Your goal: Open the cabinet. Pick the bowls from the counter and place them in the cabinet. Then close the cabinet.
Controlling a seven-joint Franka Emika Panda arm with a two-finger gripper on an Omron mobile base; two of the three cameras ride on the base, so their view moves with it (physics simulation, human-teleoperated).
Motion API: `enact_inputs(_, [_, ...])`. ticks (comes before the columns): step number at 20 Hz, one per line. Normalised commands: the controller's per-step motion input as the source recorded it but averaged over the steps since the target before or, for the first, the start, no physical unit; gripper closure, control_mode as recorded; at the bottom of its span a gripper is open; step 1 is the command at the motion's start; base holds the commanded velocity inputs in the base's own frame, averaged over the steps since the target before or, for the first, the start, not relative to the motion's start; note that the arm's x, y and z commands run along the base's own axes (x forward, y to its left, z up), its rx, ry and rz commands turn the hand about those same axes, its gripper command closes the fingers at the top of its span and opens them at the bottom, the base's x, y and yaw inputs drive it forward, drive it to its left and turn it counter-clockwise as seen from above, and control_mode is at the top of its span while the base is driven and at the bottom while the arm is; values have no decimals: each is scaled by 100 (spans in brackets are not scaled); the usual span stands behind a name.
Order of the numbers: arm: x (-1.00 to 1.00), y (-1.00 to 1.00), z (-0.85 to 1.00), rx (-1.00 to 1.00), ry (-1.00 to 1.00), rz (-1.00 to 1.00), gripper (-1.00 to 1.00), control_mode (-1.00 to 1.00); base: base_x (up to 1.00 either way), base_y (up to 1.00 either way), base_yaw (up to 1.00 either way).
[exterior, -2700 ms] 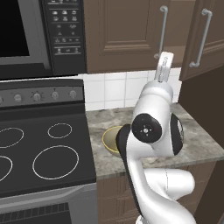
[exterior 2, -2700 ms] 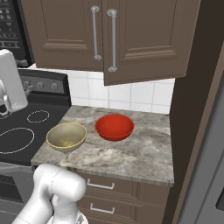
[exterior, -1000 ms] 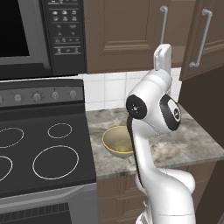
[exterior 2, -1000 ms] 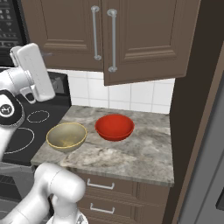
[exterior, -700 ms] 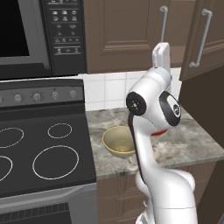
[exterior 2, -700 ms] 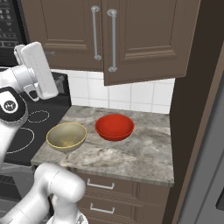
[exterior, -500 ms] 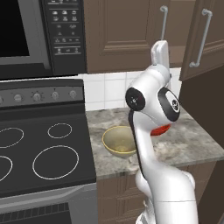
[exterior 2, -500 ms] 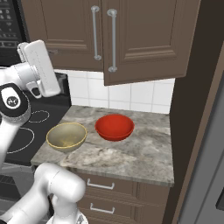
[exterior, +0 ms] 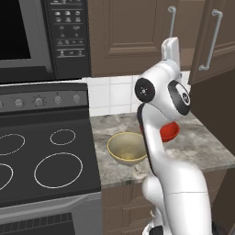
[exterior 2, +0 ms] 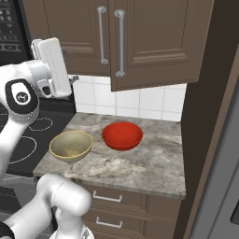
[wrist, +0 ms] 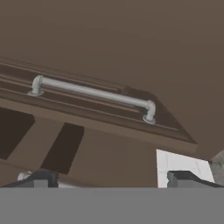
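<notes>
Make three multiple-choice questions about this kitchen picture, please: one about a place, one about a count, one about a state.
1. Where is the red bowl?
A. on the counter
B. inside the cabinet
C. on the stovetop

2. How many bowls stand on the counter?
A. one
B. two
C. three

3. How is the right door of the cabinet?
A. shut flat
B. partly open
C. missing

Answers: 1 A, it sits on the stone slab beside the tan bowl. 2 B, one red and one tan. 3 B, its lower edge swings out from the cabinet front.

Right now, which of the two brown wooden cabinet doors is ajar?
The right-hand brown raised-panel door: it swings out from the cabinet front, while the left-hand door sits flush.
</notes>
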Motion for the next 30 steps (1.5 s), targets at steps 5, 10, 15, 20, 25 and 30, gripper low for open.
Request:
enact_inputs(5, [28, -11, -6, 4, 0, -3, -100, -100, 0, 0, 0])
enact_inputs(10, [36, -4, -11, 0, 0, -7, -100, -100, 0, 0, 0])
enact_inputs(15, [33, -23, -12, 0, 0, -5, -100, -100, 0, 0, 0])
enact_inputs(20, [37, -21, -21, 1, 0, -2, -100, -100, 0, 0, 0])
enact_inputs(25, [33, -15, -24, 7, 0, -1, -100, -100, 0, 0, 0])
enact_inputs(30, [24, -19, -18, 8, 0, -1, -100, -100, 0, 0, 0])
